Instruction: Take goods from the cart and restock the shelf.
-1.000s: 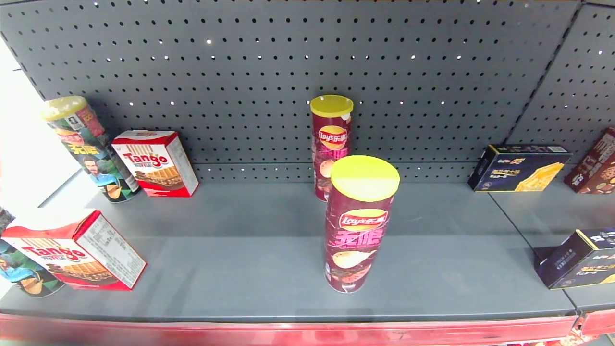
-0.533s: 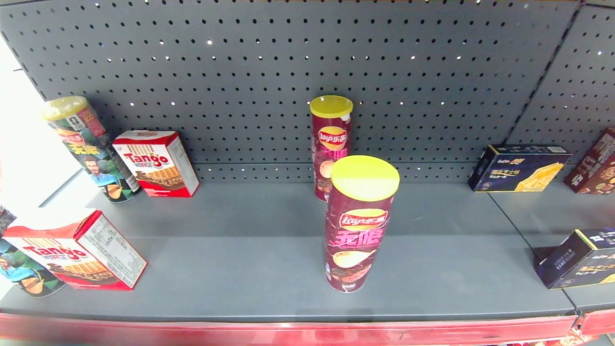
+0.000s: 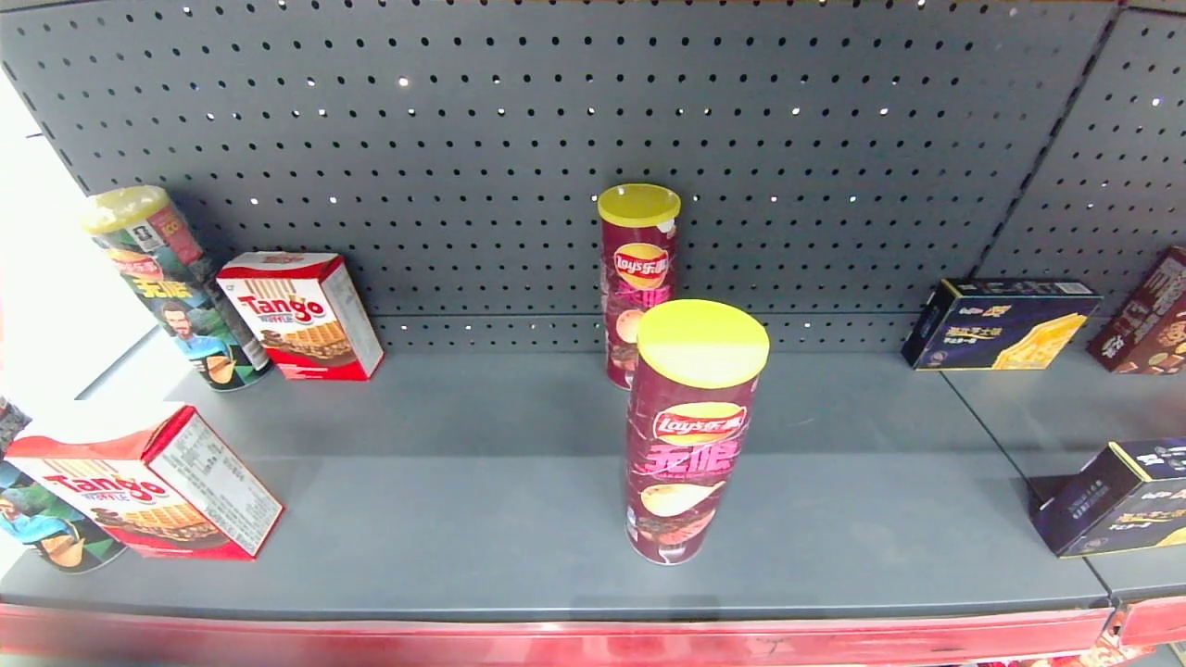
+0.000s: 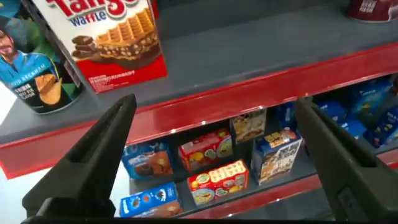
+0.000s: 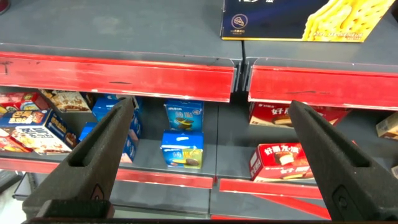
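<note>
Two maroon chip cans with yellow lids stand upright on the grey shelf (image 3: 445, 519), one near the front (image 3: 690, 435) and one at the back panel (image 3: 637, 278). My left gripper (image 4: 216, 104) is open and holds nothing; it hangs just in front of the shelf's red front edge (image 4: 205, 99), below a red wafer box (image 4: 109, 37) and a green chip can (image 4: 34, 68). My right gripper (image 5: 211, 107) is open and holds nothing, in front of the red edge (image 5: 124, 71) below a dark blue box (image 5: 298, 18).
On the left of the shelf stand two red wafer boxes (image 3: 301, 315) (image 3: 148, 482) and two green chip cans (image 3: 176, 287). Dark blue boxes (image 3: 1005, 324) (image 3: 1116, 496) lie at the right. Lower shelves hold several small snack boxes (image 4: 214, 165) (image 5: 183, 134).
</note>
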Controlling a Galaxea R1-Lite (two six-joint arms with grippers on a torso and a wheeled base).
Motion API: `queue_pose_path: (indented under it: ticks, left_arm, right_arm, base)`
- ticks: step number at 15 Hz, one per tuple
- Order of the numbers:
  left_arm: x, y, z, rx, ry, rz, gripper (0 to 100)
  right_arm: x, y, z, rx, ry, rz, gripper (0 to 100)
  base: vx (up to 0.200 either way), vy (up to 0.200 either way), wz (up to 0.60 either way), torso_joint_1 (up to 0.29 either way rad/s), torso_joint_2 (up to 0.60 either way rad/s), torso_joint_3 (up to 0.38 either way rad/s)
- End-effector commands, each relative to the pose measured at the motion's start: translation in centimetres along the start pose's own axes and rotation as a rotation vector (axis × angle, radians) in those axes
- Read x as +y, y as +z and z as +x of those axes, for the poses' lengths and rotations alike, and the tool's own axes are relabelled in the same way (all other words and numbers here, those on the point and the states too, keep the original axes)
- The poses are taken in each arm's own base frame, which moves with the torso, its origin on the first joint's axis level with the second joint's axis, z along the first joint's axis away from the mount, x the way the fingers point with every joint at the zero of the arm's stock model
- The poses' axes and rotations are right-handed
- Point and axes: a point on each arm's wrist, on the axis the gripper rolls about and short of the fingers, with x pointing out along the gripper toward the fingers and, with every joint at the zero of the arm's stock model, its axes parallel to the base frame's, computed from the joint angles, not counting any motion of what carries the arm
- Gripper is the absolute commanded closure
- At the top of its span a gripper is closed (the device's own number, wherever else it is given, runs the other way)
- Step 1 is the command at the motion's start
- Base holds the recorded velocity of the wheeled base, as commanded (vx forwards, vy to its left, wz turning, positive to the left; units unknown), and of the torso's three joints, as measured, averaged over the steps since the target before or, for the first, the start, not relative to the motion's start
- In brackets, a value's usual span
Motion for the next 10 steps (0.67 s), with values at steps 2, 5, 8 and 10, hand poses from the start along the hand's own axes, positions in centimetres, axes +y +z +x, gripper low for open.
queue_pose_path:
  ticks: [2, 5, 8, 10]
  left_arm:
    - [-0.04, -0.04, -0.1, -0.011, -0.007, -0.021, 0]
    - [-0.2, 0.0, -0.12, -0.01, -0.076, -0.039, 0]
    - [0.24, -0.09, -0.08, 0.019, 0.122, -0.143, 0]
    - [0.6, -0.67, -0.18, 0.081, 0.312, -0.13, 0]
  right_arm:
    - [0.0, 0.0, 0.01, 0.001, 0.0, 0.0, 0]
    - [0.0, 0.0, 0.01, 0.001, 0.0, 0.0, 0]
    - [0.0, 0.0, 0.01, 0.001, 0.0, 0.0, 0]
    - [0.0, 0.0, 0.01, 0.001, 0.0, 0.0, 0]
  base:
    - [0.0, 0.0, 0.0, 0.0, 0.0, 0.0]
    - [0.0, 0.0, 0.0, 0.0, 0.0, 0.0]
    - [0.0, 0.0, 0.0, 0.0, 0.0, 0.0]
    - [0.0, 0.0, 0.0, 0.0, 0.0, 0.0]
